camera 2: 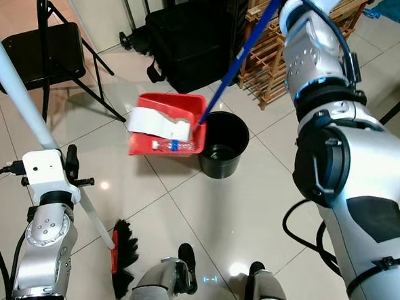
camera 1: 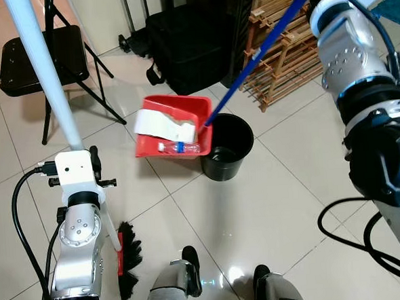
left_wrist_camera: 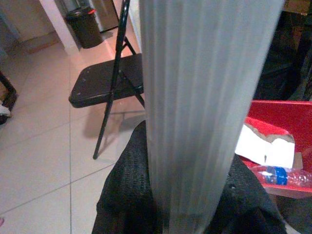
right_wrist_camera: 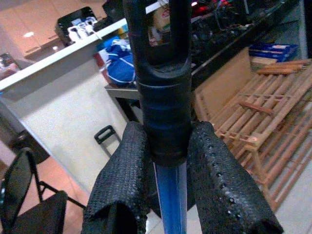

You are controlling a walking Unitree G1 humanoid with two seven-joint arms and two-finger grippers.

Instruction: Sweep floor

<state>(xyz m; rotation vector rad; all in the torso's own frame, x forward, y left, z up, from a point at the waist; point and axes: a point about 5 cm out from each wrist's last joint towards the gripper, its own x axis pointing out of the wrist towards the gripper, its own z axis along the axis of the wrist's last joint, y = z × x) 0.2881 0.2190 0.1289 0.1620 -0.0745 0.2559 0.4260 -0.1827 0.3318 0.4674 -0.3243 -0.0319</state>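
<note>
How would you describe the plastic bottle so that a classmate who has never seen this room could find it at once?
Start at the black bucket standing on the tiled floor in front of the wooden rack. Beside it a red dustpan hangs tilted over the rim on a blue handle. The plastic bottle lies along the pan's lower edge, clear with a blue label, below the white crumpled paper.

We're looking at a home's tiled room: a folding chair (camera 1: 35,57) sitting at ten o'clock, a black bag (camera 1: 180,46) at twelve, wooden racks (camera 1: 286,56) leaning at one o'clock.
</note>
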